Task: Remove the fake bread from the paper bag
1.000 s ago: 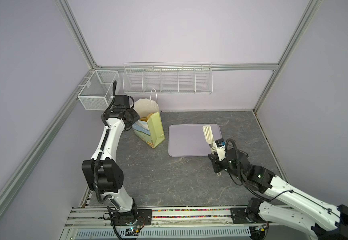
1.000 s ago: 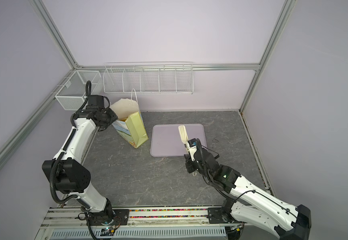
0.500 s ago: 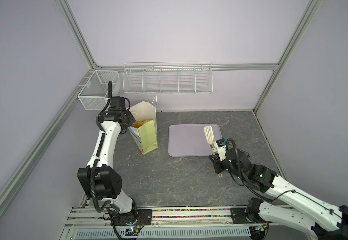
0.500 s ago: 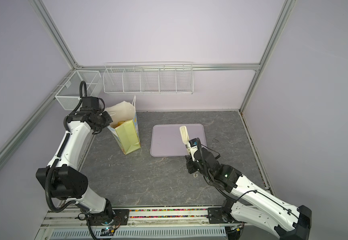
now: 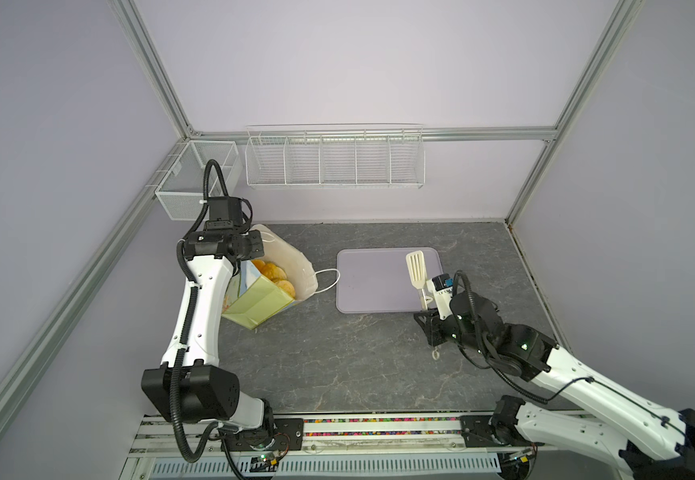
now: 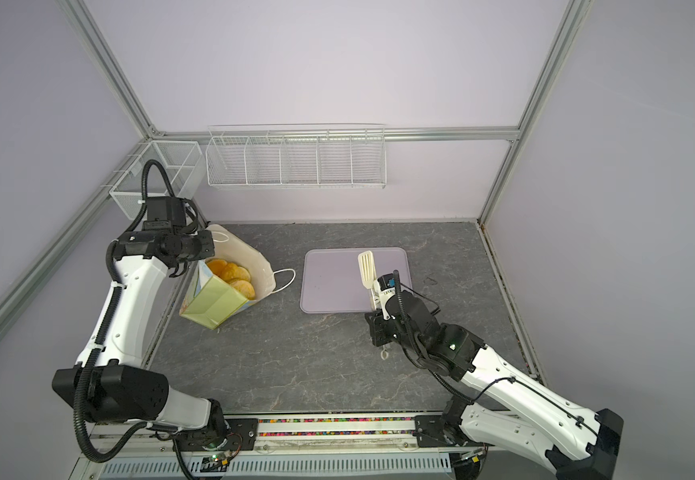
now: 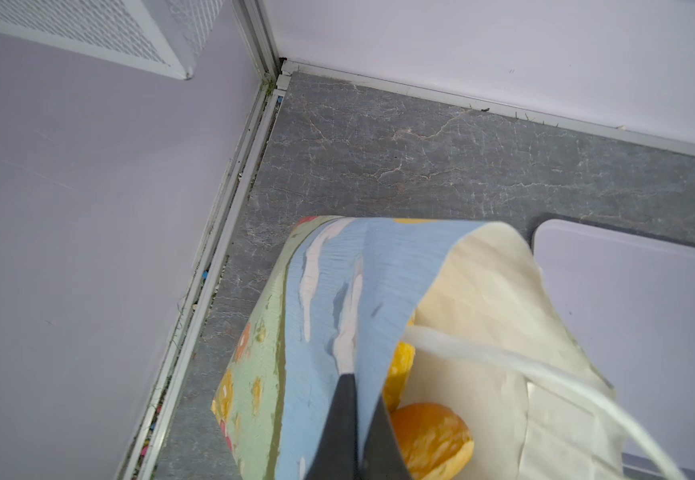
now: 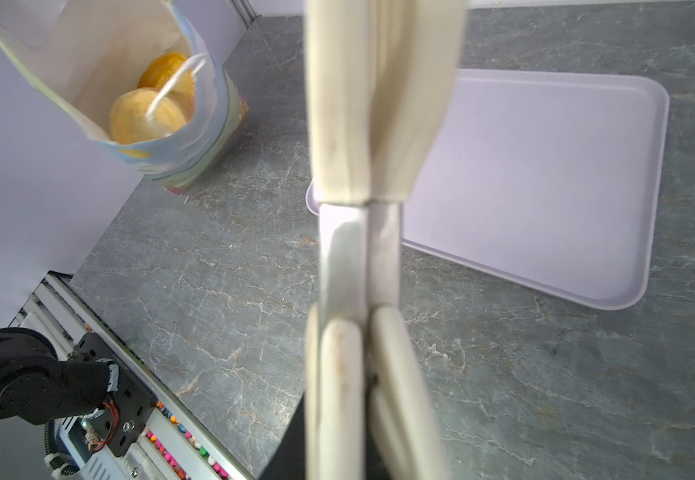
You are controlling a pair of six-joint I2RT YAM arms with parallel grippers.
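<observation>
**A:** What is your left end effector (image 7: 362,419) doing?

**B:** It is pinching the top edge of the paper bag (image 5: 260,301). The blue printed paper is sitting tight between its two fingers, so it is closed on the bag.

**A:** How is the bag standing?

**B:** It is leaning at the back left of the gray surface (image 5: 337,353). Its open mouth is tipping toward the pale purple tray (image 5: 370,286). Its green side is showing in both top views.

**A:** Where is the fake bread (image 5: 273,270)?

**B:** It is lying inside the bag, close to the mouth. You are looking at a few round orange-yellow pieces against the white lining.

**A:** And the white cord handle (image 5: 329,276)?

**B:** One loop is hanging out of the mouth, between the bag and the tray.

**A:** What is your right end effector (image 5: 425,307) doing?

**B:** It is closed on the handle of a cream spatula (image 5: 415,266). The blade with the slots is pointing toward the back wall and is sitting over the right part of the tray. I cannot tell if it is touching the tray.

**A:** Are your two arms close?

**B:** No, they are working well apart.
</observation>
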